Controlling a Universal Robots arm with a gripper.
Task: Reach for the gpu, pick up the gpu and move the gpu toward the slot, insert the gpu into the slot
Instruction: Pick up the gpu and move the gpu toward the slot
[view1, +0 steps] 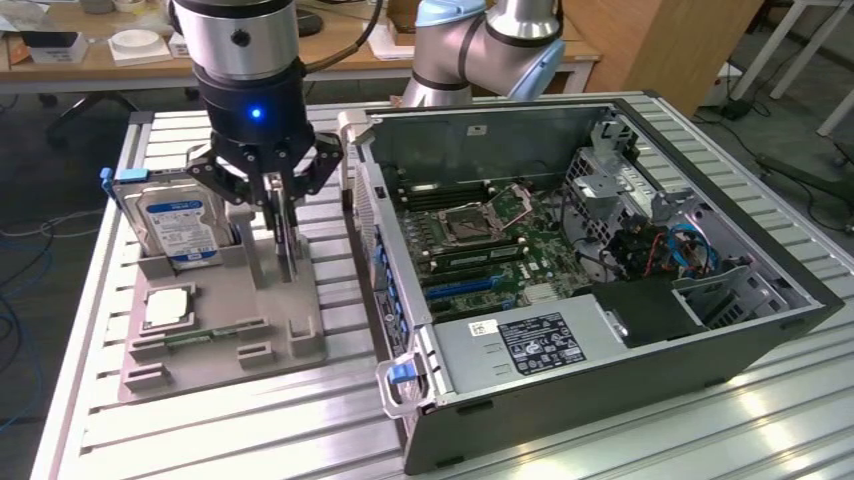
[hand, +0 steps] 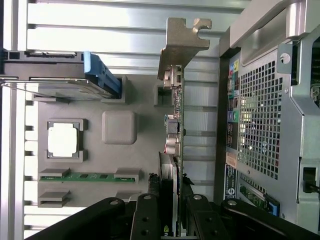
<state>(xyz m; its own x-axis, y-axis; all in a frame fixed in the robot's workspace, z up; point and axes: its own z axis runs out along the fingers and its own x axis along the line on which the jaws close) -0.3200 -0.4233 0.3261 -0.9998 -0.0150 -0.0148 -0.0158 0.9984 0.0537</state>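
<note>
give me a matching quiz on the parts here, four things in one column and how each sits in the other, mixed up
1. gpu
2. hard drive
3. processor chip
4. memory stick

a. lying flat in a square recess of the grey tray
b. standing on edge in the tray, blue-and-white label showing
c. green, lying lengthwise in a narrow holder of the tray
d. upright, gripped between the fingers of the hand

Pairs: 1-d, 2-b, 3-a, 4-c
</note>
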